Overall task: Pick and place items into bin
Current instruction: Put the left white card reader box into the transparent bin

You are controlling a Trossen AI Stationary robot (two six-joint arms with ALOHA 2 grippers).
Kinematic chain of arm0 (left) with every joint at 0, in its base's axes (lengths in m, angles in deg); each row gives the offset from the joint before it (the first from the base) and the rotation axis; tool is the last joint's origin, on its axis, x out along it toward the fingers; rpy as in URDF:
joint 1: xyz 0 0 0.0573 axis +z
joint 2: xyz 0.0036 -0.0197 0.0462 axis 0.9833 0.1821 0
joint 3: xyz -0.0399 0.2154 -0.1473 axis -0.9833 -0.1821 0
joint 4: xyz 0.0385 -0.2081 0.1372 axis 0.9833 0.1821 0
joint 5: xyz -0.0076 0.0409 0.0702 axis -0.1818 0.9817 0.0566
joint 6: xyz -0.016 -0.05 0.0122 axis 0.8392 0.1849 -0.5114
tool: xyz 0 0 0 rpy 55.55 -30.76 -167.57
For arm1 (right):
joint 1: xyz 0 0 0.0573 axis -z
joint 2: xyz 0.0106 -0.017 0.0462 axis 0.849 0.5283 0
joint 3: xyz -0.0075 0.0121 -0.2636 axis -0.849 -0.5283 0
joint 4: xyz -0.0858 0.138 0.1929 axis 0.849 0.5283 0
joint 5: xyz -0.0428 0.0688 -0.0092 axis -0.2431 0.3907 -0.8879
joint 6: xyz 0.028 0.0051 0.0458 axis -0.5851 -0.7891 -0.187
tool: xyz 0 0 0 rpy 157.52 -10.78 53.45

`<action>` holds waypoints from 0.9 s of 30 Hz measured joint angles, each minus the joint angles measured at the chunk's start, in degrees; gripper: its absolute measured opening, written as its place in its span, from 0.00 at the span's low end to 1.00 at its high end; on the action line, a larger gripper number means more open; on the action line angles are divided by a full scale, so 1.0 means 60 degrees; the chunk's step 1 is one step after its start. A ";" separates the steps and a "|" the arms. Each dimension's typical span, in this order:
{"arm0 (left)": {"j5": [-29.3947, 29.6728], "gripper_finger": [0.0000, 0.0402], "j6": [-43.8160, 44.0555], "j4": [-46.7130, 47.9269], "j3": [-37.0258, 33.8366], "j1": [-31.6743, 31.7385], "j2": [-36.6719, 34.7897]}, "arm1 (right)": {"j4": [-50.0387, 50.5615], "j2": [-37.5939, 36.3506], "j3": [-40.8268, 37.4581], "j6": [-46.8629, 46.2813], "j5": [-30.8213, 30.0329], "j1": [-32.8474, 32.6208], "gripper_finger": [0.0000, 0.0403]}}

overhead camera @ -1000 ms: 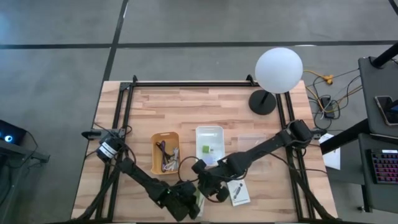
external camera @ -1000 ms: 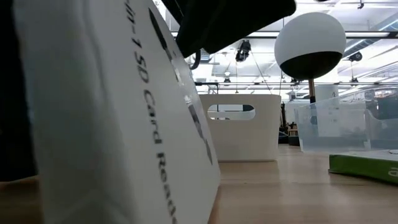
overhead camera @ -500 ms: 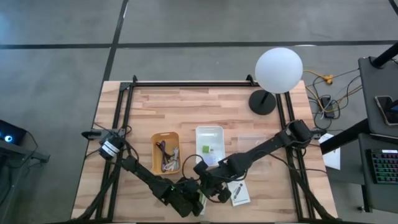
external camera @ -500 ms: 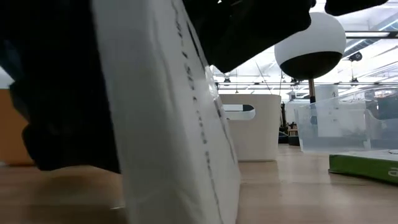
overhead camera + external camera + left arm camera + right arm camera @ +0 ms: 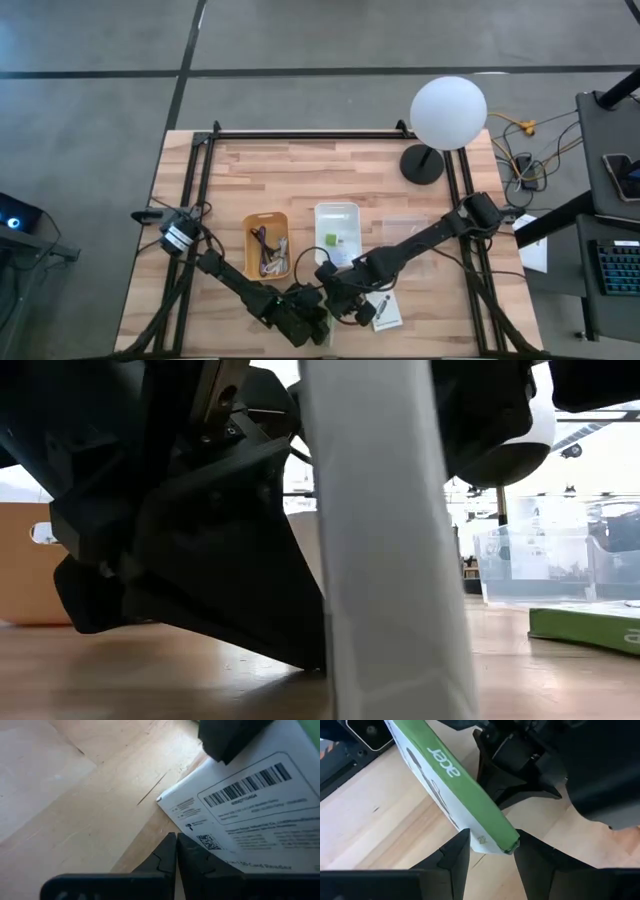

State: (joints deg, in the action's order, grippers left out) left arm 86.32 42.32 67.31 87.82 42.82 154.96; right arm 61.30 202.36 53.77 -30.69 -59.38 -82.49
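Note:
A flat white box with a green side point(image 5: 457, 777) stands nearly edge-on in the low view point(image 5: 380, 550); its barcode face point(image 5: 250, 805) fills the left wrist view. My right gripper point(image 5: 490, 840) is part open, holding it near the table's near edge point(image 5: 338, 298). My left gripper point(image 5: 175, 845) is shut, with its tips at the box's barcode face point(image 5: 310, 322). A second white card point(image 5: 381, 310) lies flat on the table beside them. My right gripper pinches the box's end point(image 5: 495, 837) between its two fingers point(image 5: 455, 852), one on each wide face, the green side towards the camera. The box stands upright; its lower edge is out of sight. My left gripper's shut fingertips point(image 5: 170, 842) meet the box's barcode face near its edge point(image 5: 165, 802), coming low from the table's left.
An orange bin point(image 5: 266, 222) with cables and a white bin point(image 5: 337, 210) with a green piece stand just beyond the grippers. A globe lamp point(image 5: 448, 112) is at the far right. A clear tub point(image 5: 540, 565) and a green-edged box point(image 5: 590, 628) show in the low view.
The box has turned in the right gripper's hold: in the low view its printed face swung away until it stands nearly edge-on. My left gripper has moved toward the table's right and come up against the box.

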 joint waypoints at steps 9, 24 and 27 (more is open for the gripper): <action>0.0000 0.00 0.0015 -0.0024 -0.0015 0.0007 -0.0003 | -0.0004 0.0000 0.0062 0.0308 0.0441 -0.0106 0.34; -0.0163 0.00 0.0296 -0.0042 -0.0044 -0.0027 -0.0018 | 0.0004 0.0000 0.0064 0.1910 0.0477 -0.0503 0.33; -0.0189 0.00 0.0306 -0.0046 -0.0047 -0.0074 -0.0022 | 0.0009 0.0000 0.0066 0.2001 0.0477 -0.0549 0.30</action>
State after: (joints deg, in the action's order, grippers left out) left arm 85.19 44.16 67.03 87.54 42.38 154.83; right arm 61.35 202.36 54.17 -18.68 -56.52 -85.78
